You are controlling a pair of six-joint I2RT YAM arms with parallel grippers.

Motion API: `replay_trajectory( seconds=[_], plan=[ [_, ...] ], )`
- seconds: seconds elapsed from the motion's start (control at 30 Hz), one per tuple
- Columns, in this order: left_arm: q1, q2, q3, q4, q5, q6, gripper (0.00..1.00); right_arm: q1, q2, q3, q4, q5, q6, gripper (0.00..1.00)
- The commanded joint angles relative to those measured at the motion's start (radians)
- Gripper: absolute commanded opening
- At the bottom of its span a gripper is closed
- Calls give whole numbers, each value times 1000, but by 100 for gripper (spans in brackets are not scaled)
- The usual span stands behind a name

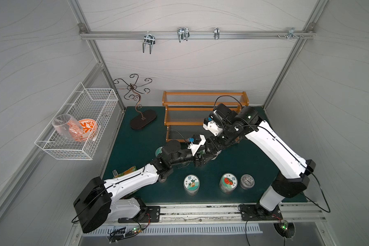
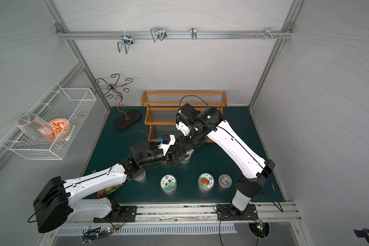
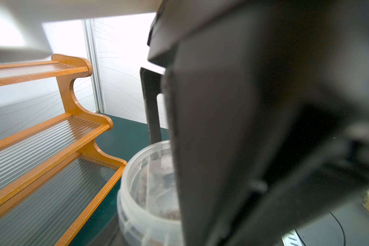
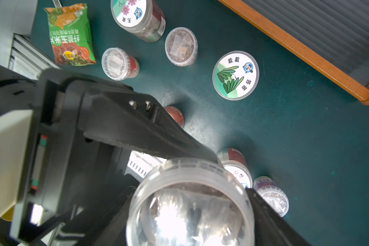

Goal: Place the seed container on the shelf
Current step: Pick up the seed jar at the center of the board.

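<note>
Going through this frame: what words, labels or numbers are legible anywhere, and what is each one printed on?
"羞羞": on the round lid with green leaves, on a standing jar; its two other characters are unclear.
"心想": on the white jar lid in the right wrist view.
Green snack bag: large Chinese print, upside down, not surely readable.
Flower-lid jar: characters unclear.
Fruit-picture jar in a top view: print too small.
</note>
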Motion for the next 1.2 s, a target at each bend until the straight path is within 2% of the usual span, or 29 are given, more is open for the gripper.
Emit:
replay_trajectory(
  seconds=[0.0, 0.13, 0.4, 0.6, 0.8, 0.9, 1.03, 1.17],
  plan=[
    [6, -5, 33, 109, -45, -13, 49, 25, -26, -1, -29, -46, -24, 88],
    [6, -8, 32, 121, -51, -13, 47, 23, -40, 34, -17, -35, -22, 99],
    [5, -2, 25, 154, -64, -22, 43, 7, -57, 64, -34, -9, -24, 99],
    [6, 13, 32, 170, -79, -30, 42, -34, -110, 2, 63, -141, 16, 92],
    [5, 8, 13, 211, -127, -29, 41, -65, -140, 9, 88, -164, 25, 99],
    [6, -6, 5, 228, -218, -18, 42, -101, -181, 6, 124, -164, 37, 99],
    [5, -32, -6, 285, -447, 33, 43, -159, -257, -41, 186, -129, 60, 99],
    [8, -25, 60, 256, -676, 161, 43, -220, -337, -131, 256, -133, 91, 99]
  ],
)
